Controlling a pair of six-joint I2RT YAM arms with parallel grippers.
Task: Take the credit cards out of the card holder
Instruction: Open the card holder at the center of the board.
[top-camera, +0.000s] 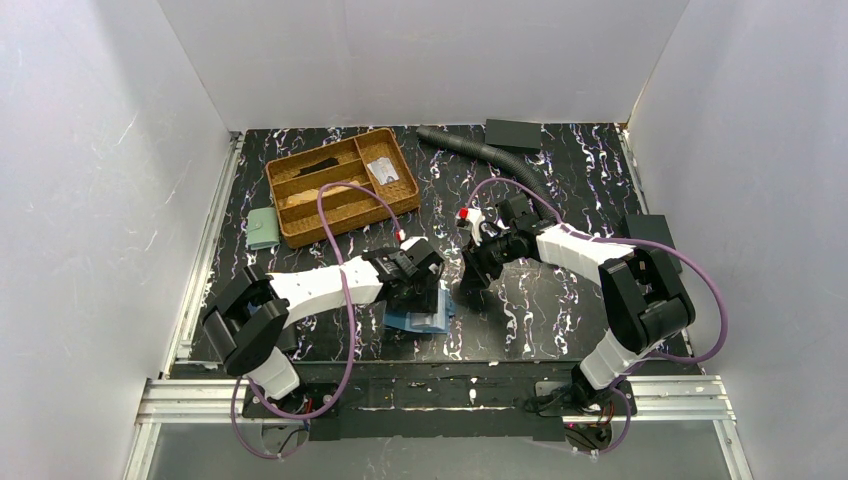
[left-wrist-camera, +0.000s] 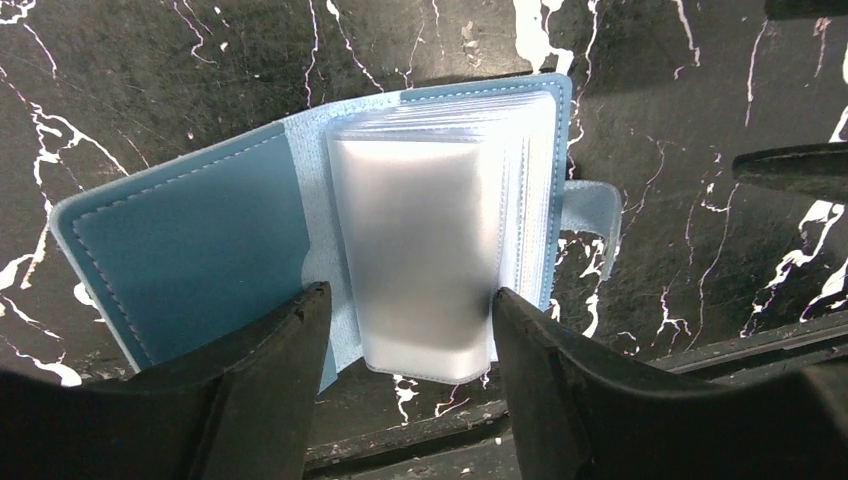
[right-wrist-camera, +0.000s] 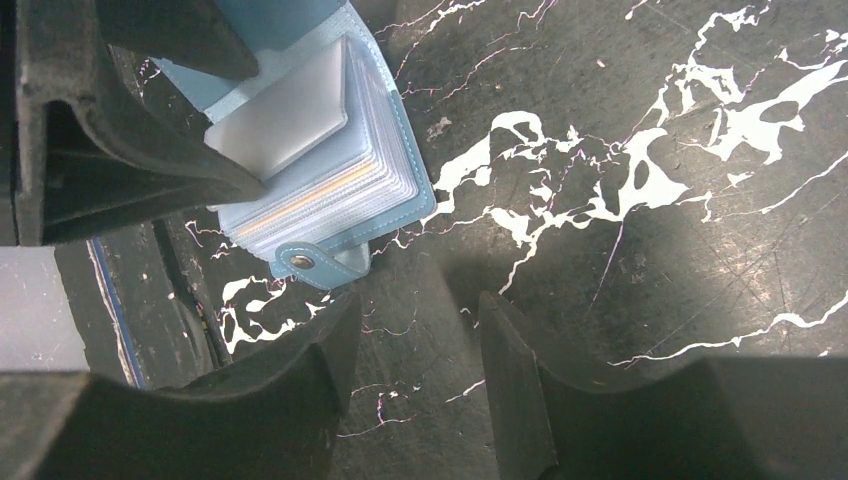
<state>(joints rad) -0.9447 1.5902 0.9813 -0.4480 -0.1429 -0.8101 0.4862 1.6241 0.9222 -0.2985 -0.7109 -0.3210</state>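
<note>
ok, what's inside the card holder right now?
The card holder lies open, showing a stack of clear sleeves; the top one looks frosted and blank. An orange card edge shows mid-stack. Card faces and count are hidden by the sleeves.

An opened teal-blue bifold card holder is laid flat on the black marbled tabletop, near its front edge and about midway across. The left gripper is set directly above it, one finger to each side of the stack of clear plastic sleeves on the half bearing the side tab. The right gripper is placed just right of the holder, over bare tabletop. A woven compartmented tray is found at the rear left, a pale green pouch beside its left end. A black corrugated hose and a flat black box are placed along the rear.
</note>
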